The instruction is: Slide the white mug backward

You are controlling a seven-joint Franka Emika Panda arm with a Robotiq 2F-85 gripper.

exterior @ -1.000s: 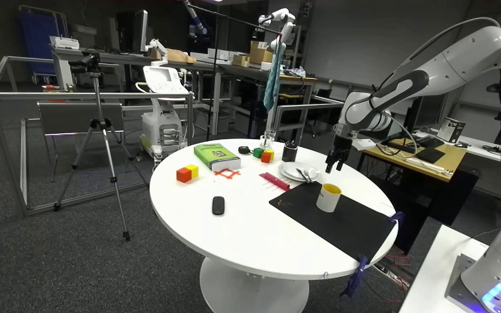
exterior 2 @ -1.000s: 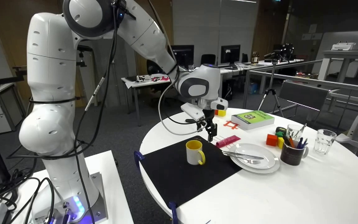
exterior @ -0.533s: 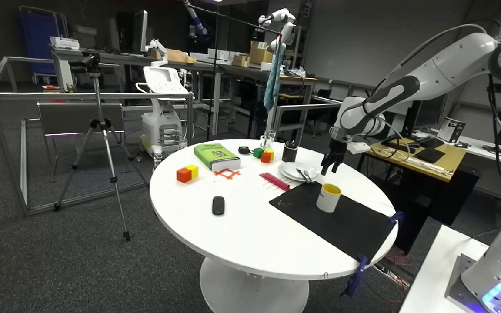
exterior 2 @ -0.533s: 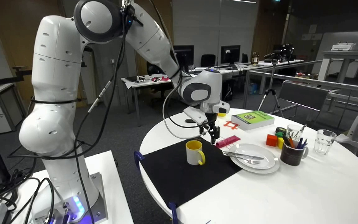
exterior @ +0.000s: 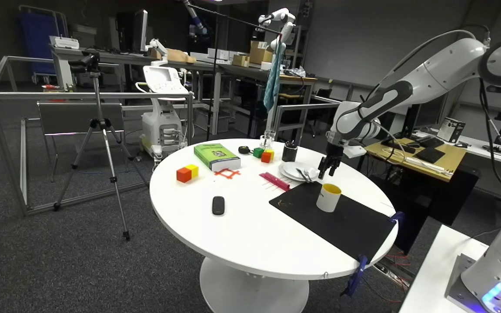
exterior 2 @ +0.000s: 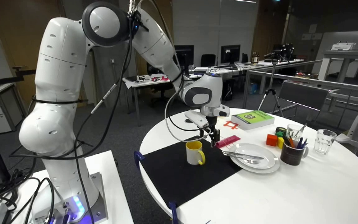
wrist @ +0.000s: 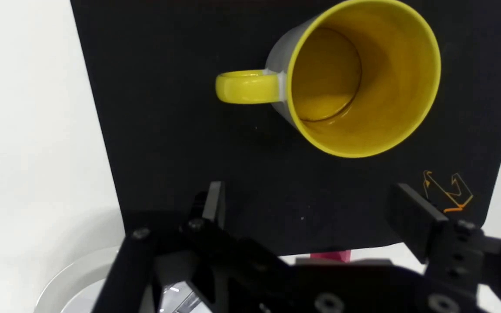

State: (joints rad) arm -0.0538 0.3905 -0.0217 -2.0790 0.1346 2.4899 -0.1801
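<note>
white mug [exterior 2: 194,153] on black mat [exterior 2: 172,177]; arm [exterior 2: 155,43] arched, gripper [wrist: 309,200] spread, pointing down nearby

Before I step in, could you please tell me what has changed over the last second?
In both exterior views, the open fingers have moved a little farther from the robot's base and come down slightly. Nothing was taken hold of or let go. The white mug stayed upright on the black mat; the plates and green book look unmoved too.
</note>
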